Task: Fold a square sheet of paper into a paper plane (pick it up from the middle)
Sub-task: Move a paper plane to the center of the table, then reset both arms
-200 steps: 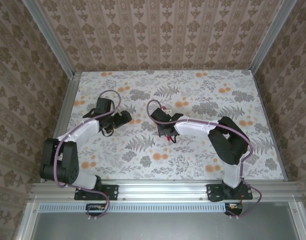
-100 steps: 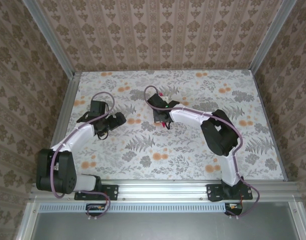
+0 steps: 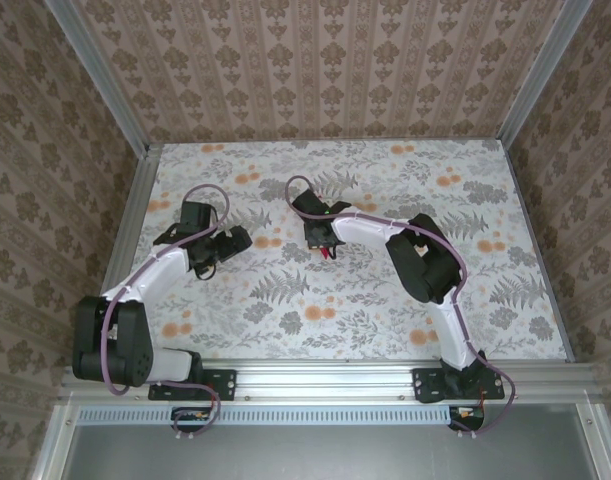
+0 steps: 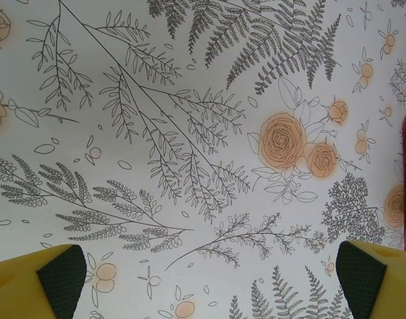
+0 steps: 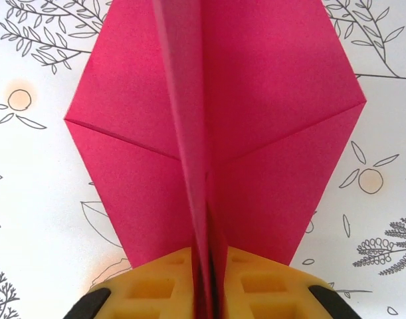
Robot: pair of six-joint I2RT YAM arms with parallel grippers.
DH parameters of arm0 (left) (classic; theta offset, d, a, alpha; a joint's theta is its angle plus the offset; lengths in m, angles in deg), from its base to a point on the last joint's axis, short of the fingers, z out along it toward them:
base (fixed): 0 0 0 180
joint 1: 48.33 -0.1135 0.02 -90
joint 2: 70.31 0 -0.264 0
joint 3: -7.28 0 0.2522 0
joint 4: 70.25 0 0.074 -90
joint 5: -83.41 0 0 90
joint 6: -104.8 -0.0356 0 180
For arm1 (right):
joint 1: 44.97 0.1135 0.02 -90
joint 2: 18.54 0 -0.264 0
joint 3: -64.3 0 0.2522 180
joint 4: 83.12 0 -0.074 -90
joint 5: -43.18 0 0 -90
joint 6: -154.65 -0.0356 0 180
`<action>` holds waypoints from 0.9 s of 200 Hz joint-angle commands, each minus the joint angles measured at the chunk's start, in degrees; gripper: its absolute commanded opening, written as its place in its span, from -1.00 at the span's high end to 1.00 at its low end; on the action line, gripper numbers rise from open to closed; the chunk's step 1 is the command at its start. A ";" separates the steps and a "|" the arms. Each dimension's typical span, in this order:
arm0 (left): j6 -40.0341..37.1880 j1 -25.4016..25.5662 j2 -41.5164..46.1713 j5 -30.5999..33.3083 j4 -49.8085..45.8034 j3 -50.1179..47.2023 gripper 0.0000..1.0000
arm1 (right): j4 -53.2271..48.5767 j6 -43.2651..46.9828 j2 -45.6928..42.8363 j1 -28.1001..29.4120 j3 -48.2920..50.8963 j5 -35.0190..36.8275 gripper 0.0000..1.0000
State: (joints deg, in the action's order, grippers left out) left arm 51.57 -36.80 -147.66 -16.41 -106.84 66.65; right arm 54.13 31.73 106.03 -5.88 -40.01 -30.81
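Gripping the upright centre ridge of the paper plane with the right end effector, yellow pads closed in on both sides of it. Lying with both wings flat on the floral table, near its middle. Holding the left end effector fully released above bare table, grasping nothing, just beside the pink paper.

A robotics lab test cell: a left arm and right arm bolted to an aluminium rail at the desk's near edge, and wallpaper-printed panels in aluminium posts boxing in the desk's other three sides.
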 commanded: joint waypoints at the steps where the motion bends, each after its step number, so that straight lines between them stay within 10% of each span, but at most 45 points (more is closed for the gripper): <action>1: -1.09 -0.46 -0.73 -0.56 -0.77 0.25 -1.00 | -3.26 0.36 1.52 -0.09 -1.41 -0.85 0.66; 60: -1.35 -0.54 0.71 0.35 -2.72 2.00 -1.00 | -4.62 0.84 -5.80 0.43 -1.34 0.07 0.48; 180: -11.13 -5.73 10.19 17.56 4.02 1.26 -1.00 | 15.05 12.41 -46.39 -7.23 27.66 20.24 -0.99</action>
State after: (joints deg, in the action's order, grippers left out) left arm 44.91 -39.95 -139.42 -4.24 -107.93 70.08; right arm 61.54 37.85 66.01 -8.94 -20.51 -20.37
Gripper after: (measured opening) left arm 0.999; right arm 0.877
